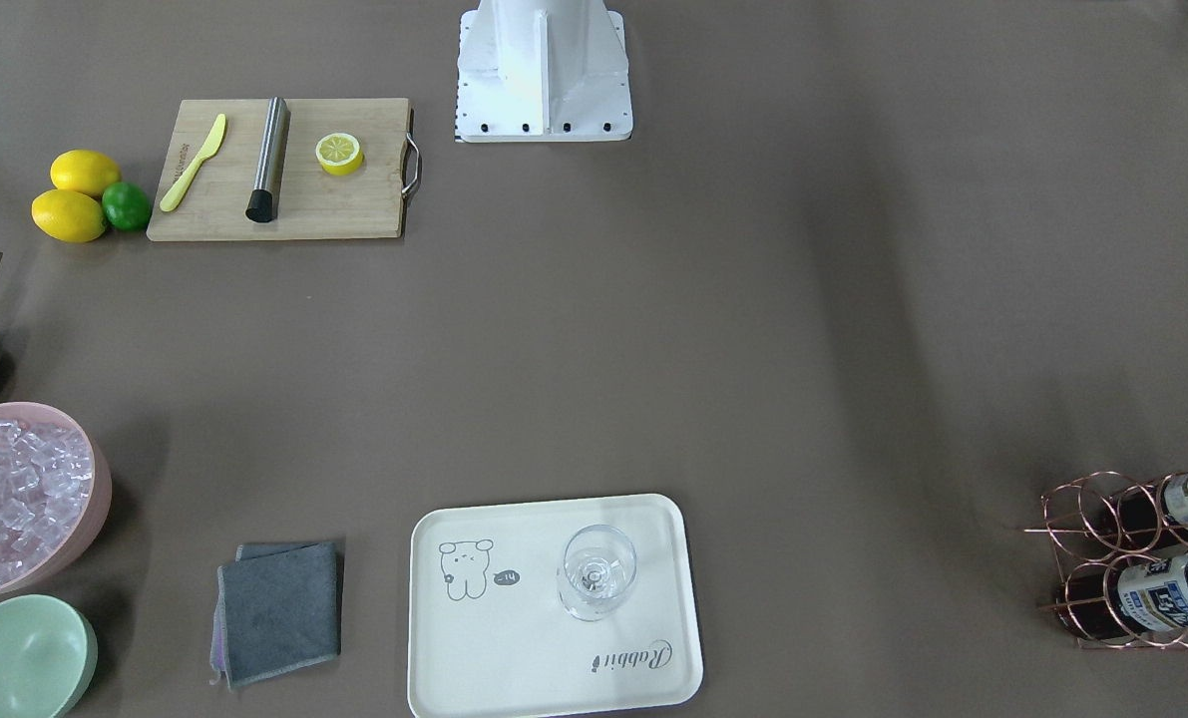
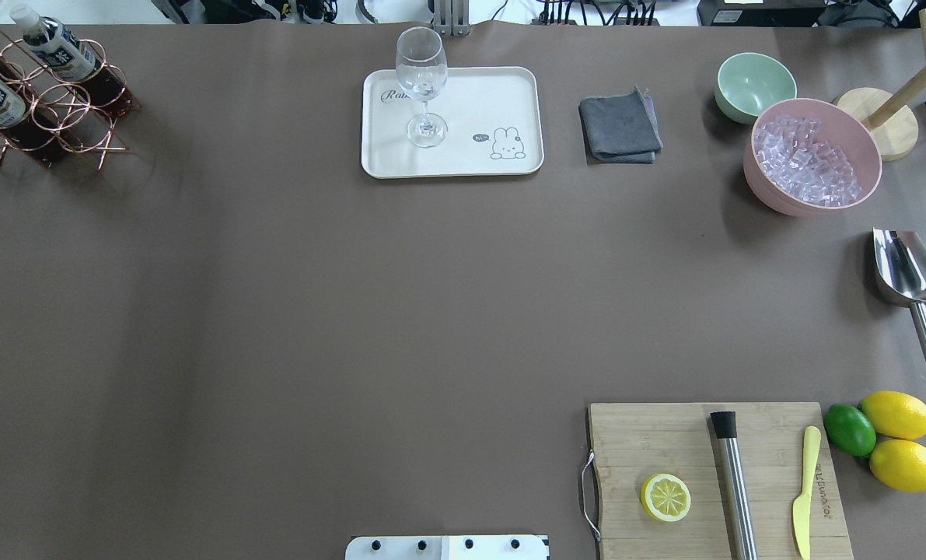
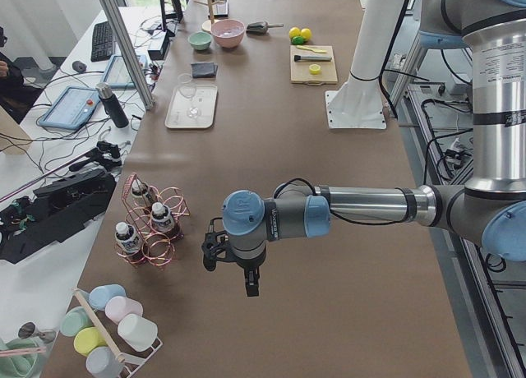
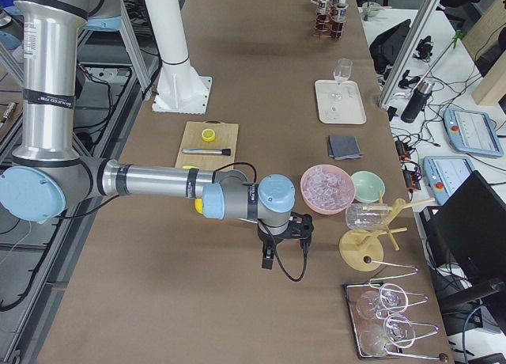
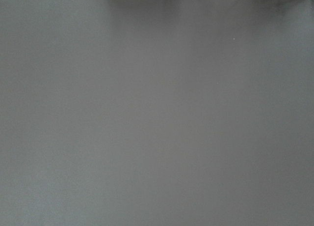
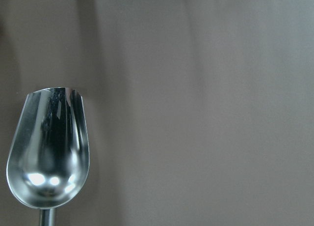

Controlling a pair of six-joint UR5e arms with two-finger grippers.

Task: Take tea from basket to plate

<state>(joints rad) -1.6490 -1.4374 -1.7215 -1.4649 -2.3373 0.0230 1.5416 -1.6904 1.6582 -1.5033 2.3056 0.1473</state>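
Observation:
Three tea bottles [image 2: 54,47] with white caps stand in the copper wire basket [image 2: 66,117] at the table's far left corner; they also show in the exterior left view [image 3: 160,218]. The cream plate [image 2: 463,163] lies at the far middle and holds a clear stemmed glass [image 2: 421,78]. My left gripper [image 3: 212,253] hangs over bare table just beside the basket. My right gripper [image 4: 304,233] hangs near the pink ice bowl. Both show only in the side views, so I cannot tell whether they are open or shut. The left wrist view shows only bare table.
A grey cloth [image 2: 620,126], a mint-green bowl [image 2: 752,84] and a pink bowl of ice [image 2: 812,155] lie right of the plate. A steel scoop [image 6: 49,147] lies below the right wrist. A cutting board [image 2: 711,482] with half lemon, muddler and knife sits near right, fruit beside it.

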